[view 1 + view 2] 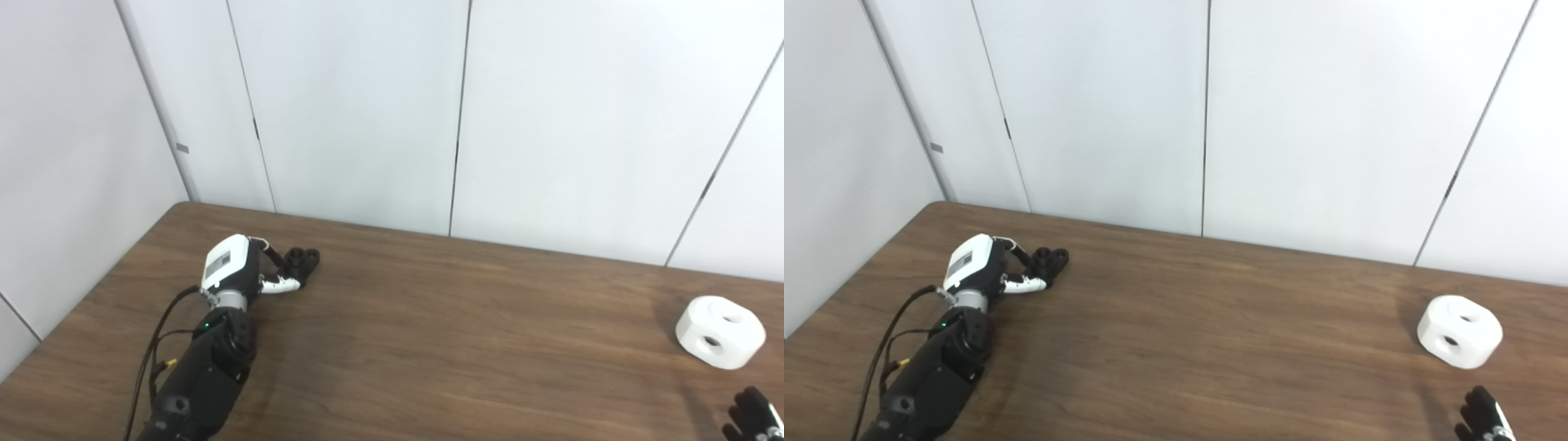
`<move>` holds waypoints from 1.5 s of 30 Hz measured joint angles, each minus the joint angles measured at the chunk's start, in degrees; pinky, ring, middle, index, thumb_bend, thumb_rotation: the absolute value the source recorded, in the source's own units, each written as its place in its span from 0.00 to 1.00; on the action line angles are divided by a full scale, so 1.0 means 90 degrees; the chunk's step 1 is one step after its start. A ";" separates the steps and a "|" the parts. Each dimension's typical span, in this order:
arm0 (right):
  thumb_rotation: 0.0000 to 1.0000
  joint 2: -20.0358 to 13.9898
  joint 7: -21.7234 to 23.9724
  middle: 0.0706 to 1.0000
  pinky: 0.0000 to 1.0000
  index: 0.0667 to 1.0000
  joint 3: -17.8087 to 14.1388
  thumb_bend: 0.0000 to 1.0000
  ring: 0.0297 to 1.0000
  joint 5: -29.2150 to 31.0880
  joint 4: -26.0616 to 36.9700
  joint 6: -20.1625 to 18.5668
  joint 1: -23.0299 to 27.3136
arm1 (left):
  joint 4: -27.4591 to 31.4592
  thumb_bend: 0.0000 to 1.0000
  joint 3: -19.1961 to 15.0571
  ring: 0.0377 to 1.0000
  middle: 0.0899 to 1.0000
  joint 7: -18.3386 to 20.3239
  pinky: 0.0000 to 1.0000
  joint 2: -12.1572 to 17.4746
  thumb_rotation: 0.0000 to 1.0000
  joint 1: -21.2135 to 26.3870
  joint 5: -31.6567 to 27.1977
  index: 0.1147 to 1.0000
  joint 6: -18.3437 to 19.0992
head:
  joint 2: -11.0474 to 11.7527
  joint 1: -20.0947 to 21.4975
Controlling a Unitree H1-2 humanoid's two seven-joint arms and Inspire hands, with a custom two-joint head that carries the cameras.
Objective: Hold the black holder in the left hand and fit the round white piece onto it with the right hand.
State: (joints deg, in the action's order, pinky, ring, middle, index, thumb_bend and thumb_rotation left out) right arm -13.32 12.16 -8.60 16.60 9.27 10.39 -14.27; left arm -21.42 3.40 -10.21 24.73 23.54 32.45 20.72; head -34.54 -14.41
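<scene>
Right hand [1482, 416] mostly out of frame

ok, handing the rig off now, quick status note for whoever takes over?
Left hand: at the black holder on the table's far left, fingers around its near side; can't tell if the grip is closed. Holder not lifted.
Right hand: only fingertips show at the bottom right edge, holding nothing visible.
Round white piece: lying on the table at the right, untouched, just beyond the right hand.
Done: left hand has reached the holder.
Left: secure and lift holder, pick up white piece, fit it on.
</scene>
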 measured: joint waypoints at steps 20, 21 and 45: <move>0.99 -0.0002 0.0005 0.98 0.99 0.96 -0.0028 0.76 1.00 0.0006 0.0011 -0.0020 -0.0013 | 0.0163 0.52 -0.0005 0.85 0.79 0.0146 0.76 0.0004 0.05 -0.0064 -0.0164 0.42 -0.0071 | -0.0058 0.0049; 0.99 -0.0002 0.0005 0.98 0.99 0.96 -0.0029 0.76 1.00 0.0005 0.0011 -0.0020 -0.0017 | 0.0222 0.52 0.0001 0.85 0.78 0.0201 0.75 0.0012 0.05 -0.0084 -0.0186 0.42 -0.0076 | -0.0059 0.0058; 0.95 0.0187 -0.0205 0.95 0.93 0.93 0.0020 0.73 0.96 -0.0194 0.0332 -0.0367 -0.0238 | 0.2691 0.52 0.0765 0.80 0.73 0.1743 0.72 0.0034 0.05 -0.1066 -0.0218 0.42 0.0089 | -0.0449 0.0761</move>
State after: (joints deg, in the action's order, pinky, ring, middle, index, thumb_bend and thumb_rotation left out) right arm -11.63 10.32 -8.42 14.85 12.25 7.09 -16.41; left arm 2.80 10.29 5.48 25.03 13.94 30.49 21.52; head -38.58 -7.56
